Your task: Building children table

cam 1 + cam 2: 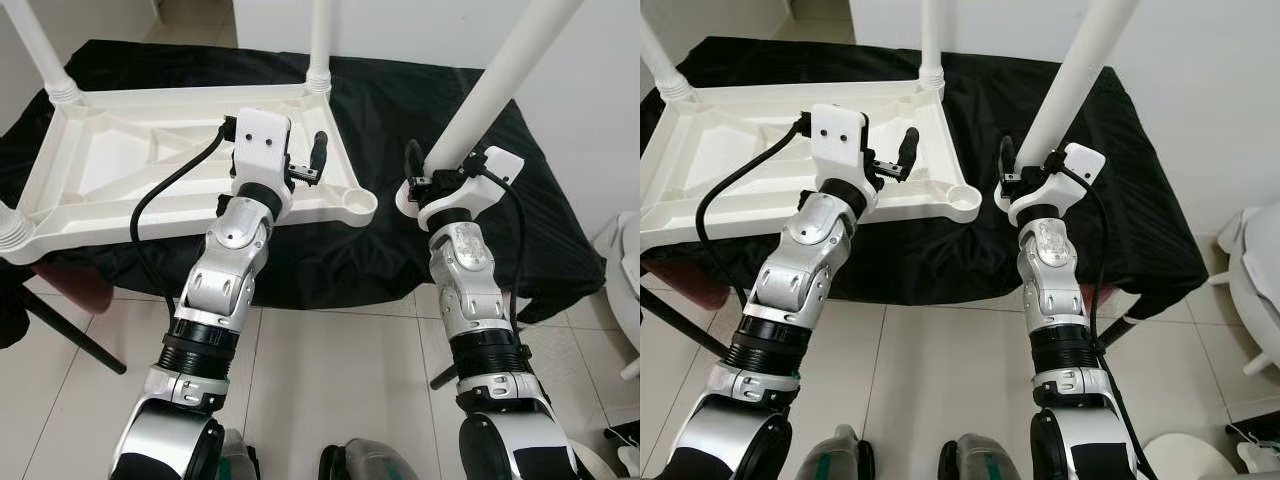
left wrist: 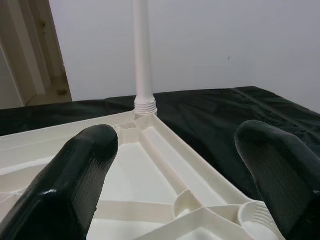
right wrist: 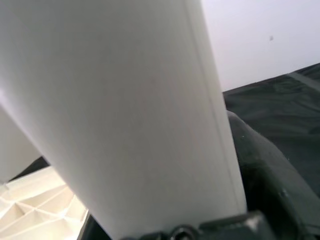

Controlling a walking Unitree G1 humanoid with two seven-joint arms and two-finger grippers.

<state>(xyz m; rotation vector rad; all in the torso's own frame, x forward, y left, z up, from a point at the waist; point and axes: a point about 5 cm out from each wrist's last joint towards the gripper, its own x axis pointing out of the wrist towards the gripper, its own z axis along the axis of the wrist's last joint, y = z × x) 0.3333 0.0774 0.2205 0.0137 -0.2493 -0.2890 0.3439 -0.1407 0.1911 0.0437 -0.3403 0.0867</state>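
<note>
both my silver arms reach forward from below over the tiled floor. my right fingers are clenched around the loose table leg near its lower end, holding it tilted so its base can be steered toward the empty corner socket, which lies just beside them, toward my left. my left fingers are spread wide, gripping nothing, hovering over the upturned white tabletop near that socket, probably to steady it. the tabletop rests on the black-draped counter, other legs already standing in their corners.
</note>
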